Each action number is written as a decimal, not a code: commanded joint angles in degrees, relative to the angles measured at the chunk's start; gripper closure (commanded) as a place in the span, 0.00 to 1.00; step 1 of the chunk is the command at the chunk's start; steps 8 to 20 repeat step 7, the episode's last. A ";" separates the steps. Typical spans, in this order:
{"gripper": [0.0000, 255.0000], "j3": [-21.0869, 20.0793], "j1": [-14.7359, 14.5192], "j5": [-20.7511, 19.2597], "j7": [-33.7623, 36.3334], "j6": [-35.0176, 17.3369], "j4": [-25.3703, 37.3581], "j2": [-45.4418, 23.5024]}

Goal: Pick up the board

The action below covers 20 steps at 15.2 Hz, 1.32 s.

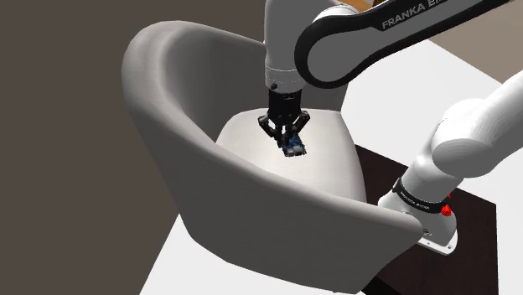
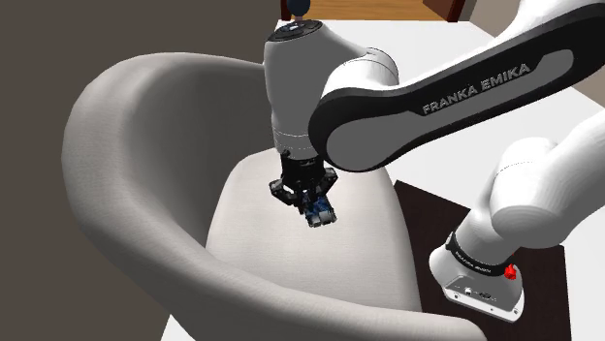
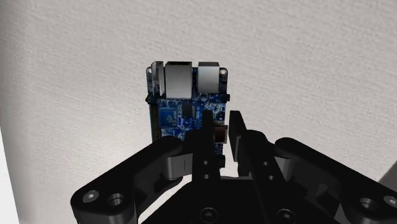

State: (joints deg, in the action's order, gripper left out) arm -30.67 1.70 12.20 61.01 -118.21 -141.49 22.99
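Observation:
The board (image 3: 184,95) is a small blue circuit board with three silver ports on its far end. It lies over the white armchair's seat cushion (image 1: 331,163). My gripper (image 3: 221,130) points straight down, and its two black fingers are a little apart over the board's right edge. In the shoulder view the board (image 1: 294,149) sticks out just below the gripper (image 1: 287,138), close to the cushion. In the second exterior view the board (image 2: 319,215) shows at the fingertips of the gripper (image 2: 308,203). I cannot tell whether the board still touches the seat.
The armchair's tall curved back (image 1: 168,126) wraps round the seat on the shoulder view's left and front. The dark-topped stand (image 1: 385,172) is at the right, with the arm's base and a red button (image 1: 447,209). White floor lies beyond.

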 commanded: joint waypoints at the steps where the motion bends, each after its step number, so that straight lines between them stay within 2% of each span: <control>1: 1.00 0.41 -0.09 0.07 -0.17 1.76 0.92 0.83; 5: 1.00 1.15 -0.13 0.02 -0.39 5.14 3.11 2.06; 20: 1.00 1.18 -0.13 0.02 -0.40 5.26 3.19 2.10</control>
